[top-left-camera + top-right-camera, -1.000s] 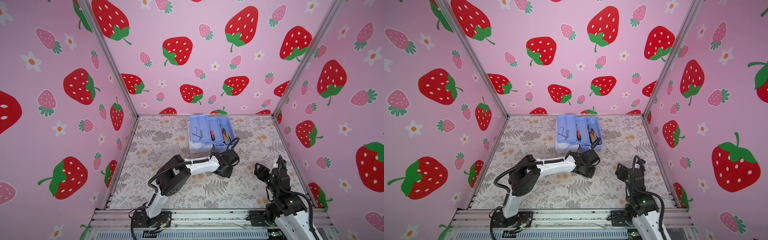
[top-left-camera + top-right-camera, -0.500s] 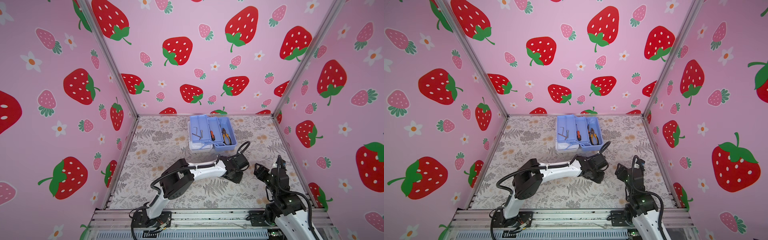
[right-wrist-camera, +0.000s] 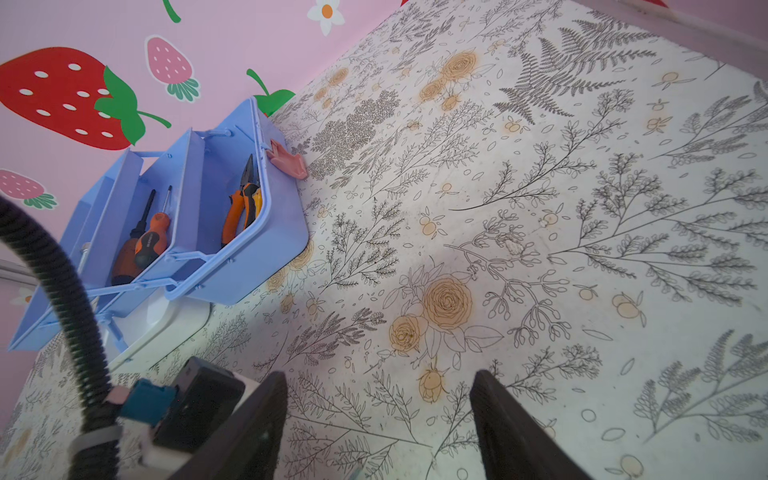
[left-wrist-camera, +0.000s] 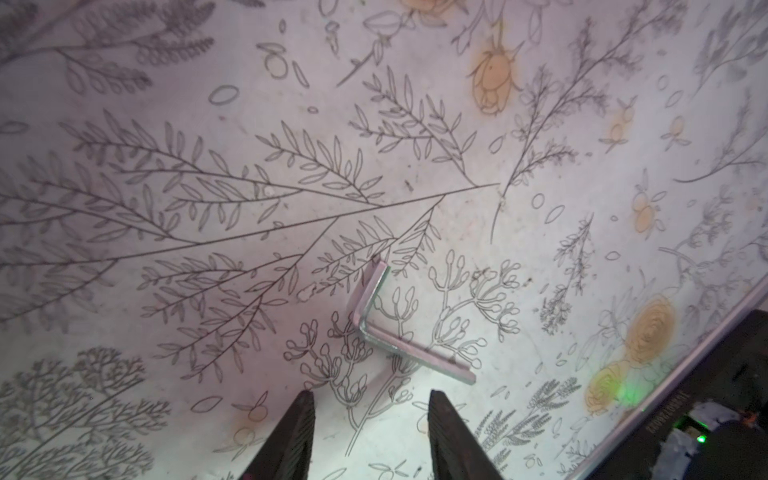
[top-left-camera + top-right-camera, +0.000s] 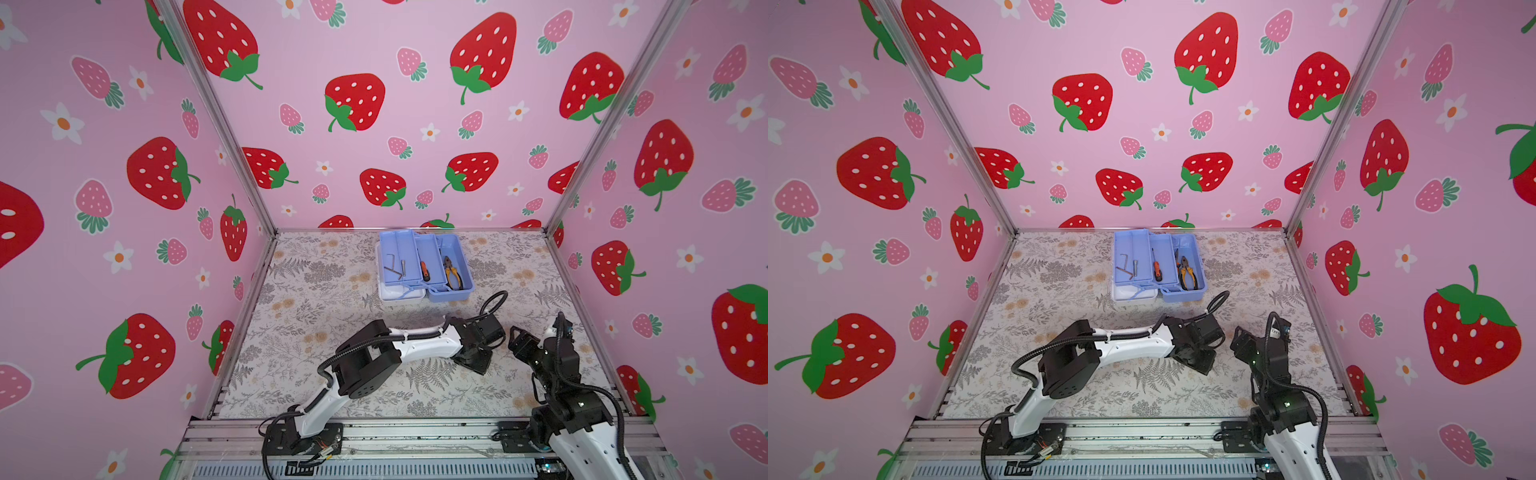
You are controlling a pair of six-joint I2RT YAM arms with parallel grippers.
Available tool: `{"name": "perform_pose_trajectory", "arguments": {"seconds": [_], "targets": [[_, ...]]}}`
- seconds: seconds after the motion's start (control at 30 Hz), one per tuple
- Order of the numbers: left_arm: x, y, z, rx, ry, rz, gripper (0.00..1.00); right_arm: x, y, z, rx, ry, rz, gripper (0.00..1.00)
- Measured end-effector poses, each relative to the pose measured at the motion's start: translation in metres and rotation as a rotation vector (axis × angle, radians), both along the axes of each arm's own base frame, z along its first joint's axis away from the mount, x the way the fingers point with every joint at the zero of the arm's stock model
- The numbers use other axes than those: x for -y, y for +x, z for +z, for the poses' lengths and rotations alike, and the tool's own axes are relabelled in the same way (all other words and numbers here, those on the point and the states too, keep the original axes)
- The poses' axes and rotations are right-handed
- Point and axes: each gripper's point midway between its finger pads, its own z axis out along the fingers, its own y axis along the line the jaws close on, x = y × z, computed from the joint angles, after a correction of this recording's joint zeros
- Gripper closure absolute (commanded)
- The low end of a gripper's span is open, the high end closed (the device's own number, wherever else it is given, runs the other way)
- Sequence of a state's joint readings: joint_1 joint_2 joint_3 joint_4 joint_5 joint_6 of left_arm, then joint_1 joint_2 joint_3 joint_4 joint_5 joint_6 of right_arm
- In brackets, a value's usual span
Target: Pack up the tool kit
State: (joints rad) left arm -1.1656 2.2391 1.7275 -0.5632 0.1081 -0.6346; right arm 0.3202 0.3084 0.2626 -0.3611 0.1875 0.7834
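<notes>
At bench point(image 5: 316, 299) far edge: periwinkle-blue plastic tool kit point(image 5: 451, 294), trays fanned open, we judge for loading. We note left end effector point(image 4: 370, 395) part-open, empty, near small L-shaped metal hex key point(image 4: 415, 355), likely pre-grasp; right end effector point(image 3: 379, 376) wide, empty, clear.

Pink strawberry-print walls point(image 5: 395, 41) enclose a floral-printed floor point(image 5: 311, 299), seemingly evenly lit.

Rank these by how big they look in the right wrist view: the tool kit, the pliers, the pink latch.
1. tool kit, by far the largest
2. pliers
3. pink latch, the smallest; it sits a little farther from the camera, but the gap looks clear anyway.
</notes>
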Motion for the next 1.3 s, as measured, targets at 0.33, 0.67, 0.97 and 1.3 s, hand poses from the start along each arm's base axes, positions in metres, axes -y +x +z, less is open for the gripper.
{"name": "perform_pose_trajectory", "arguments": {"seconds": [0.33,0.67,0.97,1.3], "targets": [[0.015,0.000,-0.003,0.015,0.024,0.015,0.65,-0.001,-0.001,-0.001,0.000,0.002,0.009,0.27],[0.019,0.006,-0.005,0.032,0.061,0.038,0.73,-0.004,-0.002,0.002,0.024,0.010,0.028,0.26],[0.015,0.011,-0.007,0.052,0.110,0.050,0.83,-0.006,-0.003,0.004,0.037,0.015,0.045,0.26],[0.008,0.018,-0.007,0.048,0.126,0.068,1.00,-0.011,-0.004,0.007,0.049,0.025,0.074,0.25]]}}
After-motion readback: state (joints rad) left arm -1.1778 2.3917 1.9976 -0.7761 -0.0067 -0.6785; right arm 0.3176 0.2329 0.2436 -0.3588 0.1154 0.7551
